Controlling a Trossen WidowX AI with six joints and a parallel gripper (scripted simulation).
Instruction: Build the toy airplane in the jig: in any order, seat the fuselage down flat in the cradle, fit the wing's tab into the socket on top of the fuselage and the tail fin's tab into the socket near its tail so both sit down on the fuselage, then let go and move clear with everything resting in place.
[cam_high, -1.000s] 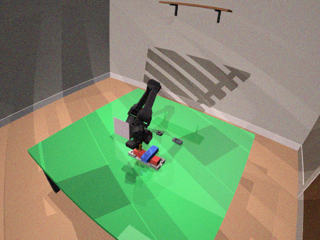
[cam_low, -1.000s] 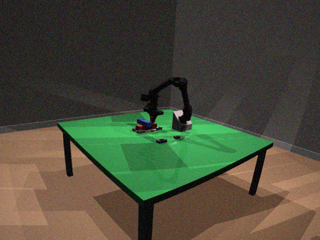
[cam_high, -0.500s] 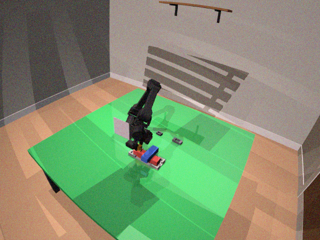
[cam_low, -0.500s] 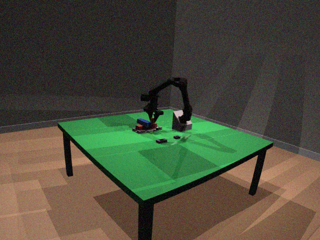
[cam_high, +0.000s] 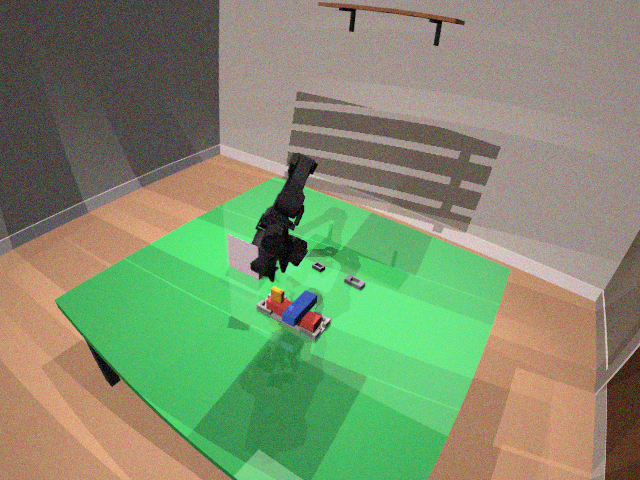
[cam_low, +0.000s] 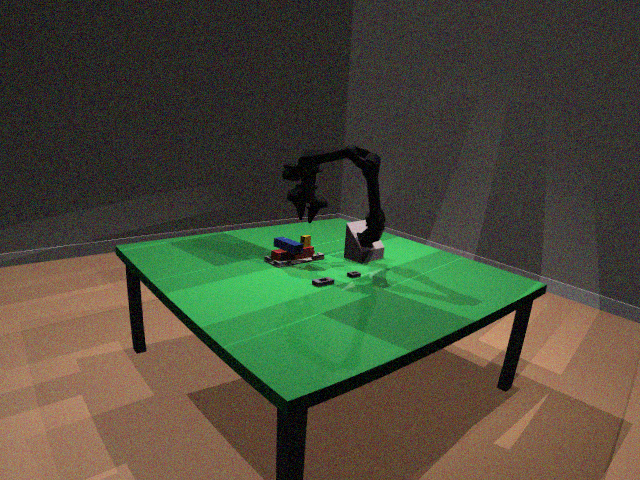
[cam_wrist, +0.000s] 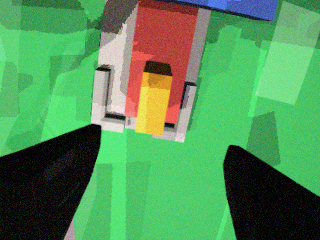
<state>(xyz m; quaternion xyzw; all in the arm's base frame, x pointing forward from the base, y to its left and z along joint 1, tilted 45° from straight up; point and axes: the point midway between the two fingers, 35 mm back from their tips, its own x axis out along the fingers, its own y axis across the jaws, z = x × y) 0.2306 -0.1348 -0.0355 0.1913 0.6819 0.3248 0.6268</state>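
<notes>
The red fuselage (cam_high: 310, 321) (cam_low: 279, 255) (cam_wrist: 165, 30) lies in the light grey cradle (cam_high: 262, 306) (cam_wrist: 115, 75) and looks flat. The blue wing (cam_high: 300, 308) (cam_low: 287, 244) (cam_wrist: 240, 6) lies across the top of the fuselage. The yellow tail fin (cam_high: 277, 295) (cam_low: 306, 240) (cam_wrist: 154, 102) stands upright on the fuselage near its tail end. The tabs and sockets are hidden. My gripper (cam_high: 278, 274) (cam_low: 306, 220) (cam_wrist: 164, 145) is open and empty, above the tail fin and apart from it.
Two small grey holders, a larger one (cam_high: 359, 285) (cam_low: 316, 283) and a smaller one (cam_high: 321, 269) (cam_low: 353, 274), lie on the green table beside the cradle. The arm's pale base block (cam_high: 241, 255) (cam_low: 355, 248) stands beyond the tail end.
</notes>
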